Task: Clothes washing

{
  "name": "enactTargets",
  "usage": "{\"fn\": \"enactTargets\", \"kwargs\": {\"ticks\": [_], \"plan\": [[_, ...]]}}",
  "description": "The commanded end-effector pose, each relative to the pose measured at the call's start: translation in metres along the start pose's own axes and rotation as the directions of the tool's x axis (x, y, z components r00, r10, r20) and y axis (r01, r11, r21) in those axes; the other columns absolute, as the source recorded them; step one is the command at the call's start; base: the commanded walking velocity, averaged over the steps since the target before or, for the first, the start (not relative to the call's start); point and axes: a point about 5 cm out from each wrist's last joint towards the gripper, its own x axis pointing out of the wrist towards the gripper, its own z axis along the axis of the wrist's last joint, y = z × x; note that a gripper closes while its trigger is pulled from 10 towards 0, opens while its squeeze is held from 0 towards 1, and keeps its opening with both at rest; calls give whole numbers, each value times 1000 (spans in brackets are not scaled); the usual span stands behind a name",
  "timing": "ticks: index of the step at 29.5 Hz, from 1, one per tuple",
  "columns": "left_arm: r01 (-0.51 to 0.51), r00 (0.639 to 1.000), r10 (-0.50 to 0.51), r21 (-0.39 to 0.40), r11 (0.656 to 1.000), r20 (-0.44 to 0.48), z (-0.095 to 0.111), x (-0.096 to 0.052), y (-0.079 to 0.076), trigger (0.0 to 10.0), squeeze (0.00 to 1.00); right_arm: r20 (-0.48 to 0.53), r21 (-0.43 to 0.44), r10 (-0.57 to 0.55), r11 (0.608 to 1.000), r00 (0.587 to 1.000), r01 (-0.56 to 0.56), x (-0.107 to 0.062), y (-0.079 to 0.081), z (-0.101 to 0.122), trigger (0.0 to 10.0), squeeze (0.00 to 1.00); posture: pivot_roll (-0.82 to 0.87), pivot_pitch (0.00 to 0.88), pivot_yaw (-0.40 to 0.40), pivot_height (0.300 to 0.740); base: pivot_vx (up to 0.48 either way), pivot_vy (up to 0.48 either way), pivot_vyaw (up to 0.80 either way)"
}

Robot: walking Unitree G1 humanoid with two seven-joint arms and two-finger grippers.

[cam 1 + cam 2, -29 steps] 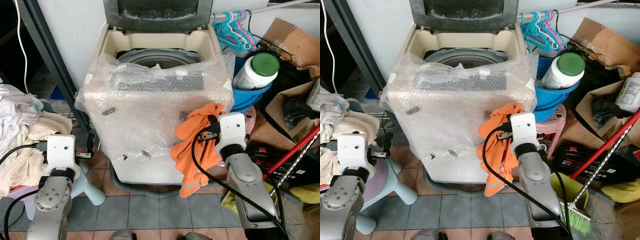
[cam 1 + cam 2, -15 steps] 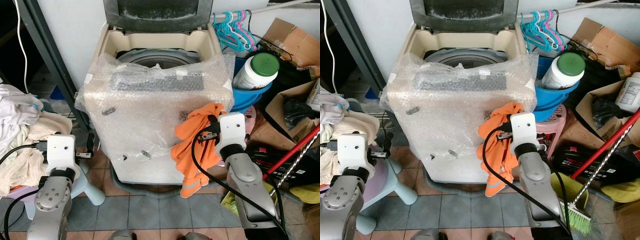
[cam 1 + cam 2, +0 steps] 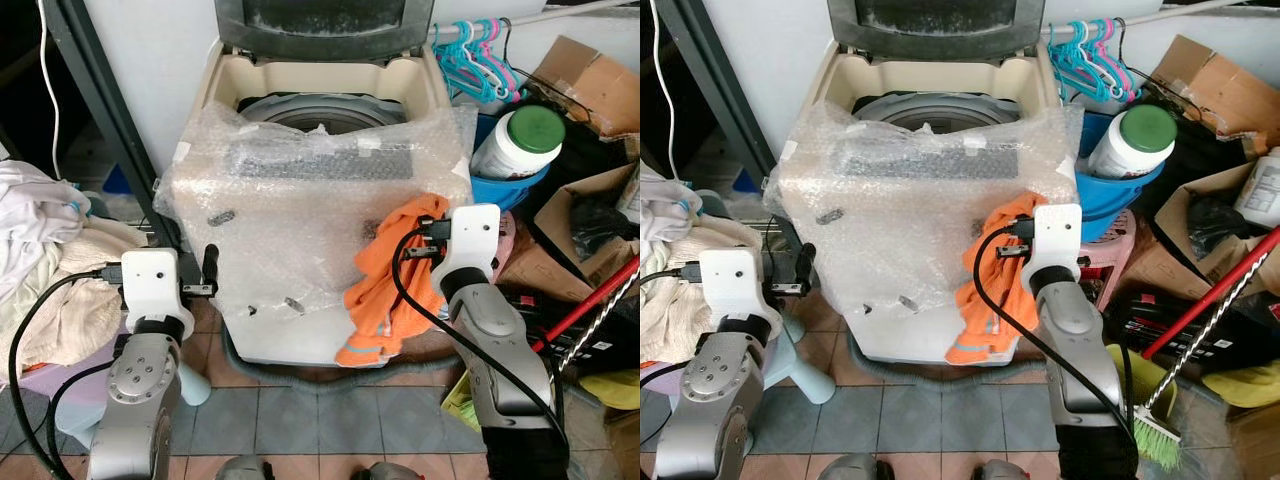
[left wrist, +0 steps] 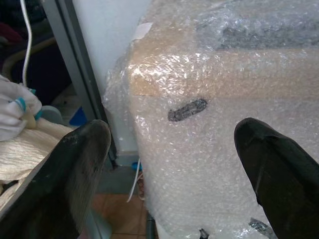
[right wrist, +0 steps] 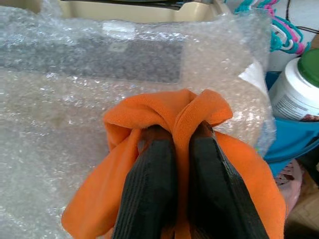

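— About as high as a second ago: right gripper (image 5: 177, 149) holds the orange cloth (image 3: 385, 300) at the washing machine (image 3: 320, 200) front.
— Handling?
— Soft, light, drapes; best pinched at the bunched top fold. Fingers clamped there now.
— Left gripper (image 4: 169, 164)?
— Fingers spread wide, empty, facing the bubble wrap (image 4: 224, 124).

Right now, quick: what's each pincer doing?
Left pincer: open, holding nothing, beside the bubble-wrapped washing machine.
Right pincer: shut on the orange garment, held against the machine's front.
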Motion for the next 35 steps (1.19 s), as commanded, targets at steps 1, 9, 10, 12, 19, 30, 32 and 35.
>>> {"fn": "enactTargets", "kwargs": {"ticks": [1, 9, 10, 12, 19, 30, 32, 35], "plan": [[-4, 1000, 4, 7, 1000, 6, 2, 0, 2, 10000, 0, 34, -28, -8, 1000, 999, 9, 4, 0, 9, 10000, 0, 19, 0, -12, 740, 0, 0, 0], [18, 1000, -18, -7, 1000, 2, 2, 0, 1, 10000, 0, 217, -110, 206, 976, 954, -186, 5, 22, 45, 10000, 0, 12, 0, -6, 740, 0, 0, 595], [19, 1000, -19, -7, 1000, 3, 2, 1, 0, 10000, 0, 237, -121, 226, 972, 945, -203, 6, 24, 50, 10000, 0, 11, 0, -6, 740, 0, 0, 794], [24, 1000, -24, -10, 1000, 5, 3, 2, 1, 10000, 0, 289, -163, 277, 958, 917, -238, 9, 28, 65, 10000, 0, 9, 0, -5, 740, 0, 0, 788], [34, 999, -34, -27, 999, 3, 2, 0, -2, 10000, 0, 368, -209, 312, 946, 876, -248, 17, 26, 91, 10000, 0, 9, 0, -7, 740, 0, 0, 784], [46, 999, -46, -41, 998, 10, 3, 3, -5, 10000, 0, 489, -255, 308, 945, 816, -204, 42, 19, 142, 10000, 0, 13, 0, -9, 740, 133, 0, 776], [44, 999, -43, -43, 998, 9, 2, 2, -4, 10000, 0, 506, -257, 296, 948, 810, -186, 46, 14, 150, 10000, 0, 14, 0, -11, 740, 242, 0, 753], [43, 999, -42, -44, 998, 7, 1, 2, -4, 10000, 0, 515, -255, 271, 954, 813, -157, 51, 8, 155, 10000, 0, 13, 0, -11, 740, 240, 0, 698]]}}
